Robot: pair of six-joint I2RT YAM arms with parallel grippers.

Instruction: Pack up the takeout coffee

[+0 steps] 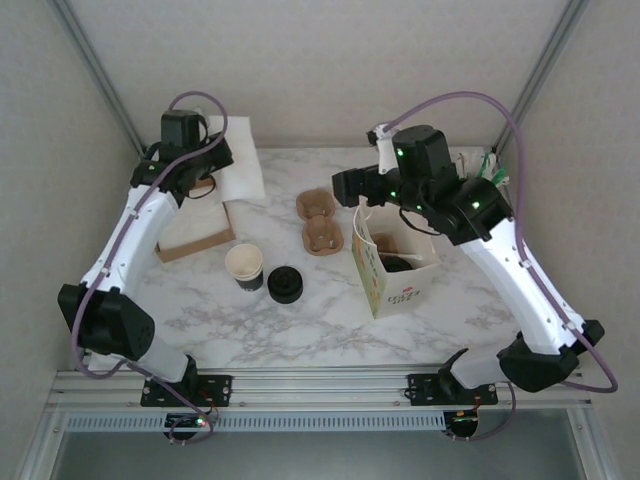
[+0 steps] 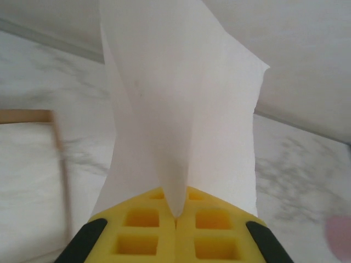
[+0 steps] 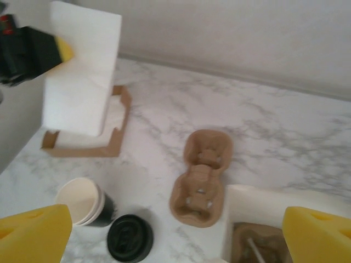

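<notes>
Marble tabletop [image 1: 300, 330], pale walls on three sides: the left gripper [image 2: 175, 222], its arm stretched to the far-left corner above a cardboard box [image 1: 195, 240], pinches a white napkin [image 2: 181, 109] between closed pads. Across the table to its right stands the paper bag [image 1: 372, 275], mouth up. A dark round shape deep inside looks to be the takeout coffee [image 1: 398, 264], upright in a brown carrier [image 3: 241, 244], though it is hard to make out. The right gripper [image 3: 175, 241] hovers just past the bag's far-left corner, jaws wide and empty, its arm arched over the bag and much the nearer. An unlidded cup [image 1: 244, 264] and loose black lids [image 1: 284, 284] sit between the arms.
</notes>
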